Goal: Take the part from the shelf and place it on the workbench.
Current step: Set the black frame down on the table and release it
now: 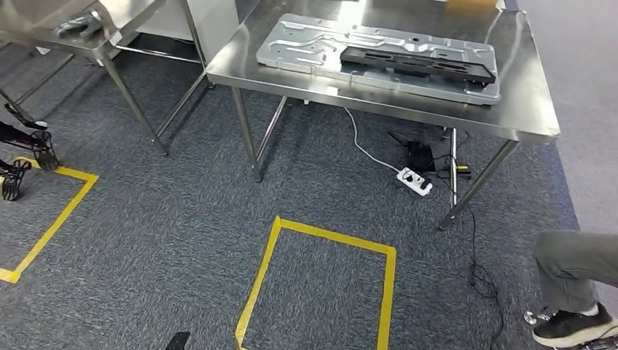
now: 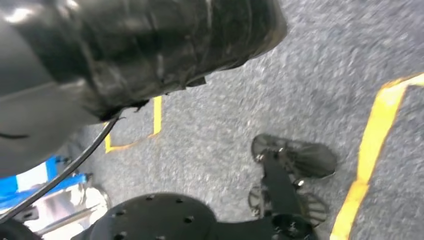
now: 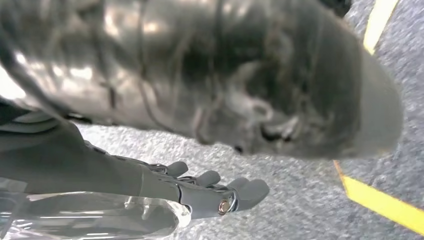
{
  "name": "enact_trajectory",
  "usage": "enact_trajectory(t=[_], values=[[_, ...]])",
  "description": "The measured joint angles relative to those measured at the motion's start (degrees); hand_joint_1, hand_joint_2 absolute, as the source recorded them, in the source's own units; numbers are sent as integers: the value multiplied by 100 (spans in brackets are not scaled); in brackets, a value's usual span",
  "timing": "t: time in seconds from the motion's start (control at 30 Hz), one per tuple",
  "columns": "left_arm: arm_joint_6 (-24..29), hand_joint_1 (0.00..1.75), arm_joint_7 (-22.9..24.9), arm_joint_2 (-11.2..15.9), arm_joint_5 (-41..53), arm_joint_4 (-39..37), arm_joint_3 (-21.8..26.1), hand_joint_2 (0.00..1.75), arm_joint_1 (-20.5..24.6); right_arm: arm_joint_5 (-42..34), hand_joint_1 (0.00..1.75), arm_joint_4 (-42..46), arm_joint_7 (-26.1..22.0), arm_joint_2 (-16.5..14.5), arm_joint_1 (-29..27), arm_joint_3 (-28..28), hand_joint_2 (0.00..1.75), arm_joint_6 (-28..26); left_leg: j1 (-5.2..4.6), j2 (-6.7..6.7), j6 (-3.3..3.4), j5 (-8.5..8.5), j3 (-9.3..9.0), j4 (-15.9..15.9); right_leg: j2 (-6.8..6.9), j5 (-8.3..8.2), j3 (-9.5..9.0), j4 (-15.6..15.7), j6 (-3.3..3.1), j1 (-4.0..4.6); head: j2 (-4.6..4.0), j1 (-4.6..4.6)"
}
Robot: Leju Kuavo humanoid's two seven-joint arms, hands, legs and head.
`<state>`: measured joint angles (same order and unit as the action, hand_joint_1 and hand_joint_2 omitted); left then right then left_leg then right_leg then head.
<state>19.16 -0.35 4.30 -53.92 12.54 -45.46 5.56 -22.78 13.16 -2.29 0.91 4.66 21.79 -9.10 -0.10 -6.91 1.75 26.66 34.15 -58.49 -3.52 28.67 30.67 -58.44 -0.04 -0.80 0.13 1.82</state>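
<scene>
A: Head view, item one?
B: Stainless steel surface [image 1: 525,109] on slim legs. On it lies a flat silver pressed-metal panel [image 1: 379,55], and across the panel a long black slotted plastic part [image 1: 419,64], lying flat. Judged: this is the task's part, already set down on the workbench, the panel acting as its seat.
A: Floor?
B: Grey carpet with a yellow taped square [image 1: 321,284], likely a standing mark facing the surface; a white power strip [image 1: 414,181] with cables beneath; a seated person's grey trouser leg and dark shoe [image 1: 576,324] at the right edge.
A: Left wrist view?
B: Carpet, yellow tape and a black wheeled base [image 2: 287,185]. The left robot hand: cannot tell.
A: Right wrist view?
B: Right robot hand [image 3: 210,192], grey, hanging over the carpet, fingers loosely extended, holding nothing.
</scene>
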Motion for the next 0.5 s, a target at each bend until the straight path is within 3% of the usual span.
enact_trajectory(t=[0.07,0.13,0.2,0.23,0.27,0.3,0.37,0.43,0.5], values=[[-16,0,64,-6,69,-1,-45,0,-21,-75,0,-2,14,6,4,1,0,-18,-14,177,-59,104,88,-153,139,-35,-31,62,-45,-40,0,26],[-34,0,96,-28,143,-2,-98,0,-9,-149,0,-7,11,15,-5,1,0,-44,4,486,-125,414,363,-718,300,-51,-48,93,-78,-55,0,70],[-51,0,121,-44,208,-2,-158,0,9,-200,0,-15,-12,20,-13,1,0,-78,60,610,-185,673,692,-1385,465,-41,-47,91,-82,-47,0,89],[-56,0,132,-48,232,-2,-190,0,7,-214,0,-18,-24,19,-15,1,0,-98,84,635,-210,668,754,-1510,541,-33,-52,89,-75,-49,0,90],[-61,0,140,-49,259,-2,-216,0,0,-226,0,-19,-31,16,-14,1,0,-124,103,659,-231,560,706,-1418,613,-21,-61,87,-61,-56,0,91],[-64,0,142,-46,295,-2,-243,0,-5,-241,0,-20,-31,12,-12,1,0,-155,117,711,-244,372,547,-1115,682,-6,-79,85,-37,-67,0,92],[-67,0,123,-44,416,-2,-309,0,11,-295,0,-20,-2,4,-8,1,0,-252,97,953,-249,81,152,-349,808,36,-121,79,28,-63,0,97],[-61,0,99,-45,516,-2,-368,0,38,-341,0,-21,34,3,-6,1,0,-336,46,1146,-230,35,-28,-3,879,66,-140,73,76,-37,0,107],[-57,0,92,-45,544,-2,-384,0,46,-352,0,-22,47,3,-6,1,0,-359,30,1147,-214,42,-37,6,895,73,-140,71,87,-26,0,111]])
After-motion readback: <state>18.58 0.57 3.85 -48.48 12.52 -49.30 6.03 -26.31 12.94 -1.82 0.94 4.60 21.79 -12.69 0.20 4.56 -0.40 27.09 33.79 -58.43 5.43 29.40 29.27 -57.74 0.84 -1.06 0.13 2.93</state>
